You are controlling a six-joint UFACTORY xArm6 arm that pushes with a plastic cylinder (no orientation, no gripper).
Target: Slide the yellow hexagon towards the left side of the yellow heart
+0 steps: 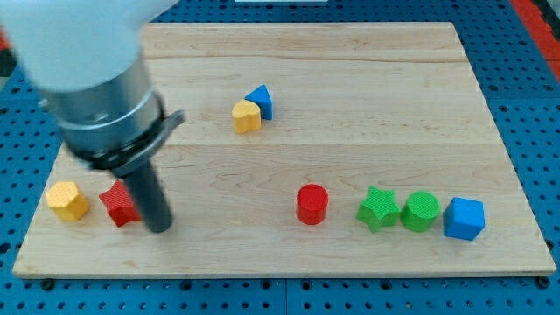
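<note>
The yellow hexagon (67, 200) lies near the board's left edge, low in the view. The yellow heart (247, 115) lies at upper centre, touching a blue triangle block (261, 101) on its right. My tip (159, 227) rests on the board just right of a red star-shaped block (119, 204), which sits between the tip and the yellow hexagon. The rod rises from the tip to the arm's grey body at upper left, which hides part of the board's left corner.
A red cylinder (311, 204) stands at lower centre. To its right lie a green star (378, 208), a green cylinder (420, 211) and a blue cube (464, 219) in a row. The wooden board (367, 79) sits on a blue pegboard.
</note>
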